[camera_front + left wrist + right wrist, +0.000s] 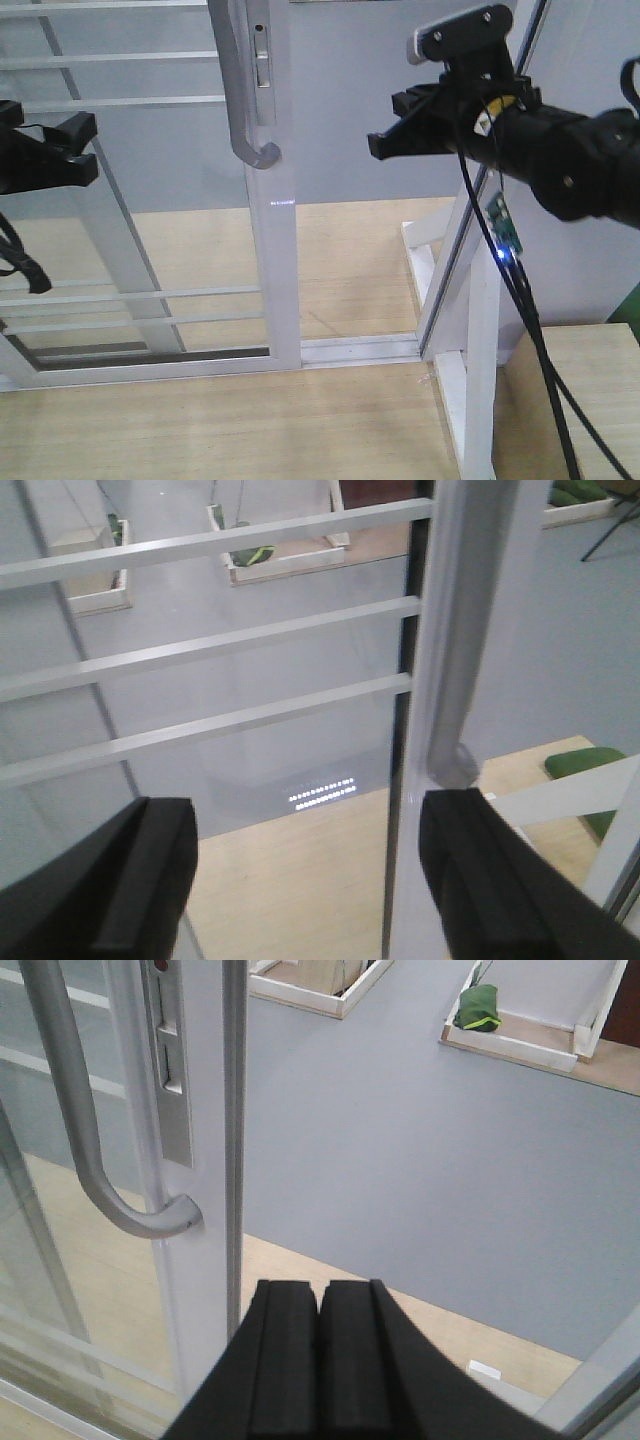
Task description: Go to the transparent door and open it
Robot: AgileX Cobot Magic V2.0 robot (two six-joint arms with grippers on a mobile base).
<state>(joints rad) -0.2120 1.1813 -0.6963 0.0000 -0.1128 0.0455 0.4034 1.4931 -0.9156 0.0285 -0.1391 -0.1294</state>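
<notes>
- Transparent door [278, 260]: tall clear-glass sliding panel in a white metal frame. It stands upright on a white floor track [360, 350] and fills the left half of the front view.
- Pairs of thin white horizontal bars [215, 640] cross the glass.
- Curved grey metal handle [75, 1120]: fixed to the door's right stile, its lower end bent in to the frame. A grey lock plate [170, 1070] sits just beside it.
- An open gap lies between the door's right edge and the white upright post with angled brace [480, 330].
- Left claw [305, 880]: black fingers spread wide, gripping nothing. It faces the glass, left of the handle and apart from it.
- Right claw [320, 1290]: black fingers pressed together with nothing between them. It points at the door's right edge, near the lower end of the handle. The front view shows clear space between claw tip and frame.
- Light wooden floor [200, 430] lies in front of the track.
</notes>
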